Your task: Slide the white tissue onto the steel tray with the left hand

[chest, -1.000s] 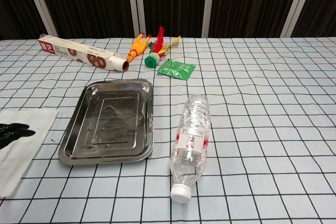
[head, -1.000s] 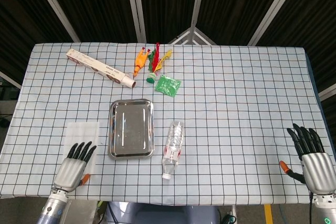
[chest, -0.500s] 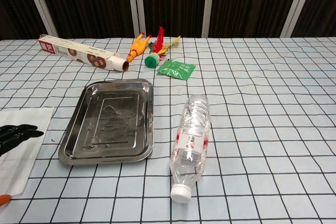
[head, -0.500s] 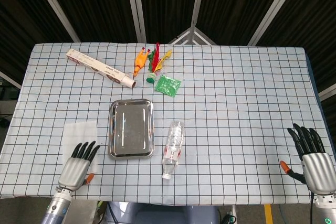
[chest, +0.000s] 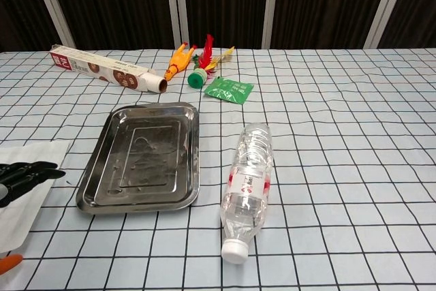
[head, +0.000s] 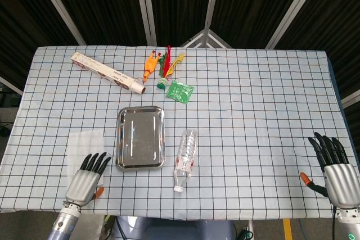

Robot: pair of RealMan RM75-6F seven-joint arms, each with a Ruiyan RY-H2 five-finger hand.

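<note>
- Your left hand [head: 85,179] is flat at the near left edge of the table. Its fingers [chest: 30,172] are spread a little and point toward the steel tray [head: 140,137]. It holds nothing.
- The dark fingertips lie over the middle of the right edge of the white tissue [head: 84,145]. You cannot tell if they press on it.
- The white tissue lies flat on the checked cloth [head: 253,99], just left of the steel tray. It is not on the tray.
- The steel tray has nothing in it.
- A clear bottle [head: 185,159] lies on its side just right of the tray, with its white cap toward you.
- Your right hand [head: 336,168] is at the near right corner of the table, fingers spread, holding nothing.
- At the far side lie a long box [head: 107,73], a feather toy [head: 166,64] and a green packet [head: 180,91].
</note>
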